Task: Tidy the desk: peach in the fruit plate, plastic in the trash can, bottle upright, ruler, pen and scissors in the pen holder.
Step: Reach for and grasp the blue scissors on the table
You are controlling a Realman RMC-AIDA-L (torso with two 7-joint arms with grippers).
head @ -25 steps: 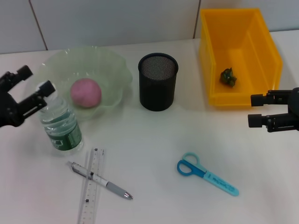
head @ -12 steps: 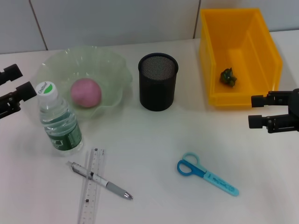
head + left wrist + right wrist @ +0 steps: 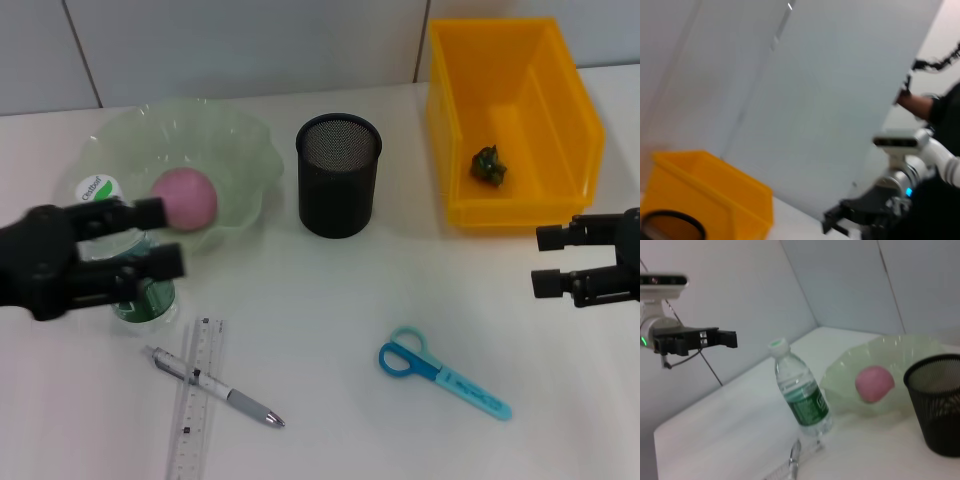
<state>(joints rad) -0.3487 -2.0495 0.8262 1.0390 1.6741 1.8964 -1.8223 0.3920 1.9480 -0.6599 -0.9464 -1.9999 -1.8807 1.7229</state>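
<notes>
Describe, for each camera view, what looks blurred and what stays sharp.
Head view: the left gripper is smeared by motion blur in front of the bottle, while the scissors, pen and ruler are crisp. Left wrist view: soft throughout. Right wrist view: the bottle fairly sharp, the pen holder softer.

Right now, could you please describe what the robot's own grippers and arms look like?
Both are matte black. The left gripper has two straight, blocky parallel fingers on a rounded black wrist. The right gripper has the same square-tipped pair of fingers. In the right wrist view, the left arm shows white segments, a small green light and a thin dark cable.
</notes>
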